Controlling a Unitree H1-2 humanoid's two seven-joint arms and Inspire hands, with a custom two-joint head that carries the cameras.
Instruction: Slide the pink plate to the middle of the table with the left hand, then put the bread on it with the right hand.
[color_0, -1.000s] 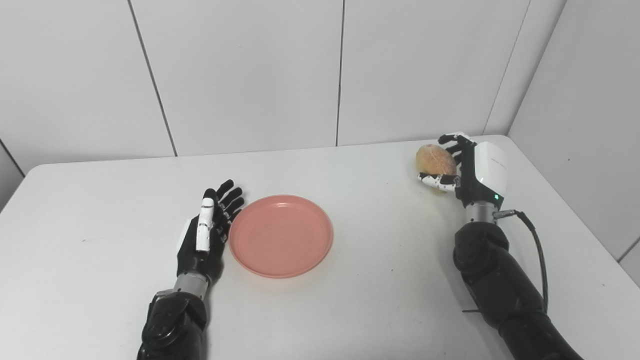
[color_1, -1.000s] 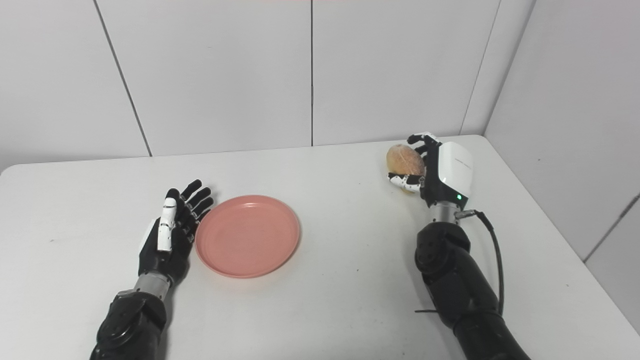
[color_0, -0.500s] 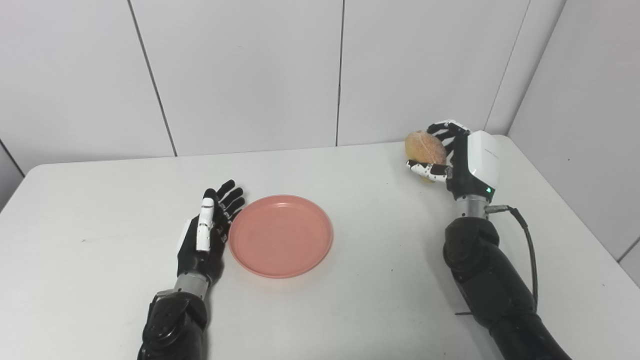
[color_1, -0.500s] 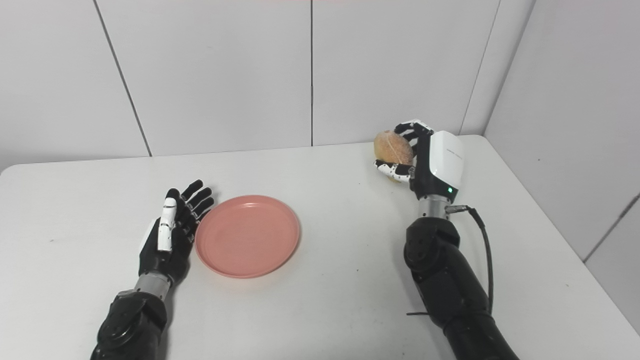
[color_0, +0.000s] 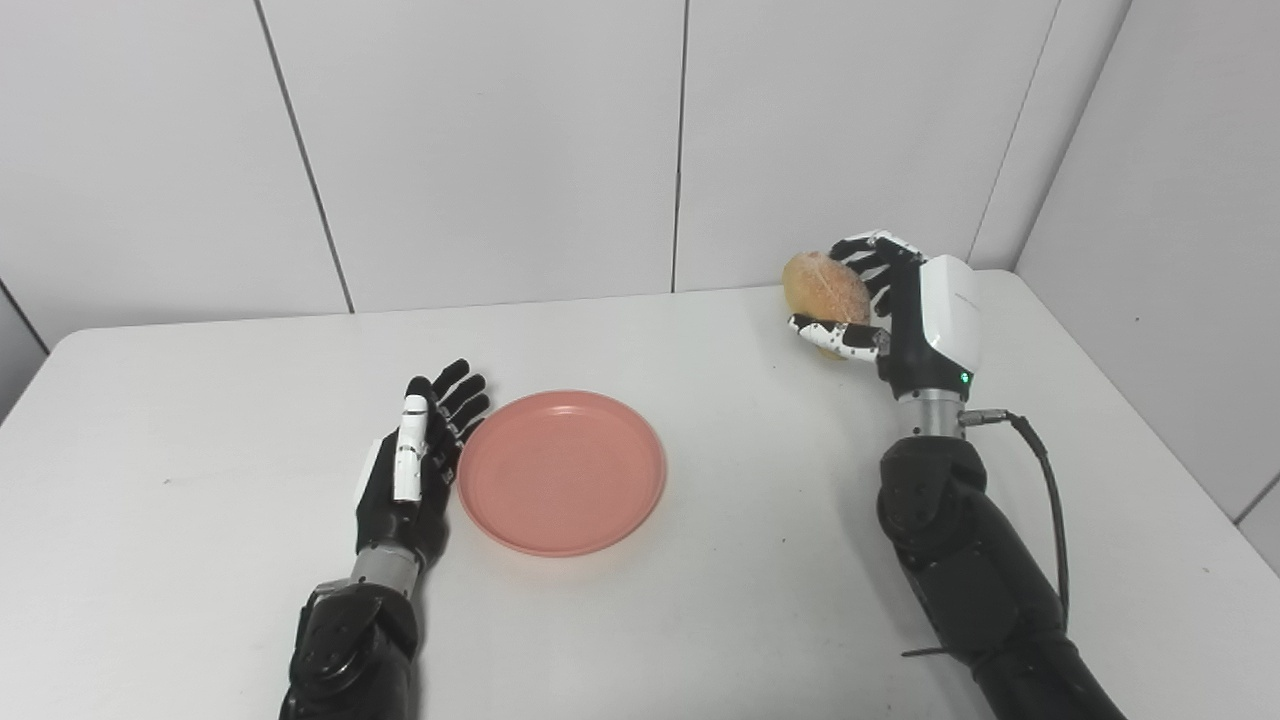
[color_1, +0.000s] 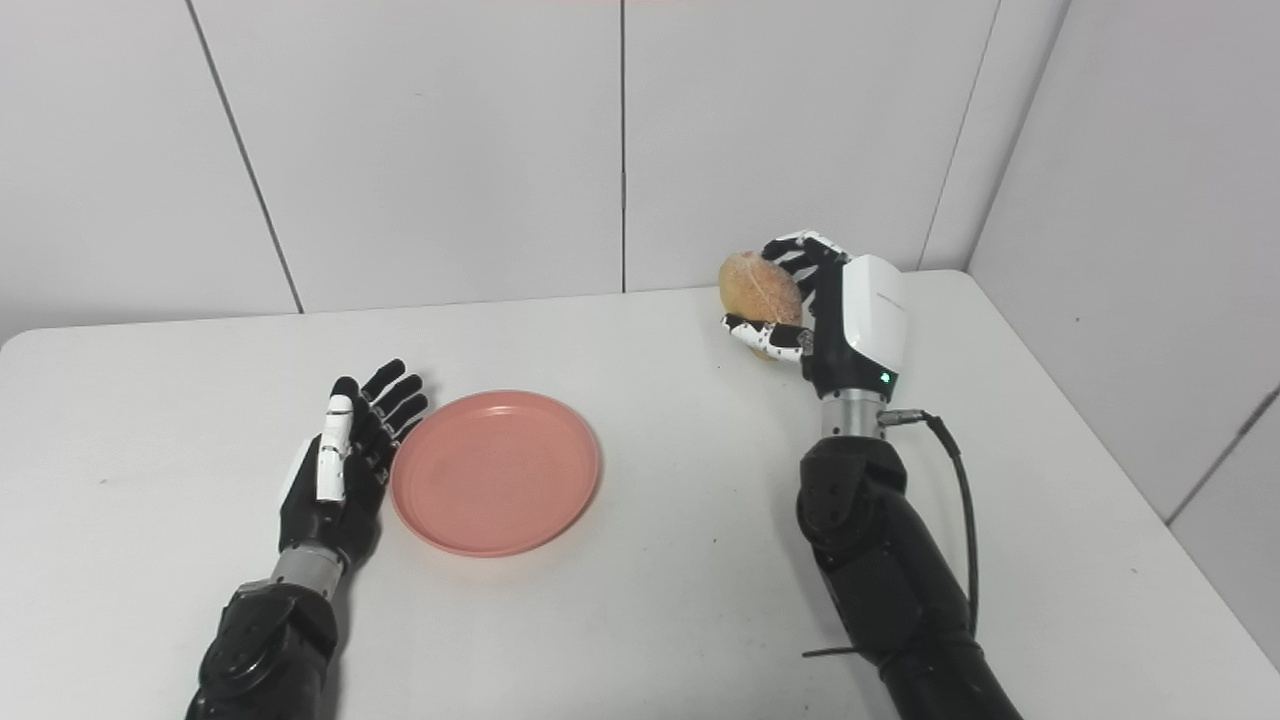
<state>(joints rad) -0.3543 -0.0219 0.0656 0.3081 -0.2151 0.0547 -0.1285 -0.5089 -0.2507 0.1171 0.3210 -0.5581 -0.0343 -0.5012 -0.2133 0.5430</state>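
The pink plate (color_0: 562, 472) lies flat near the middle of the white table (color_0: 700, 620). My left hand (color_0: 415, 465) is open, fingers straight, resting right beside the plate's left rim. My right hand (color_0: 905, 310) is shut on the round golden bread (color_0: 825, 288) and holds it in the air above the table's far right part, well to the right of the plate. The plate also shows in the right eye view (color_1: 495, 472), as do the bread (color_1: 760, 287) and both hands.
White wall panels (color_0: 480, 150) close the table at the back and on the right. A black cable (color_0: 1045, 500) hangs from my right wrist along the forearm.
My right hand has lifted the bread off the table and carried it up and to the left, toward the plate. The left hand and plate have not moved.
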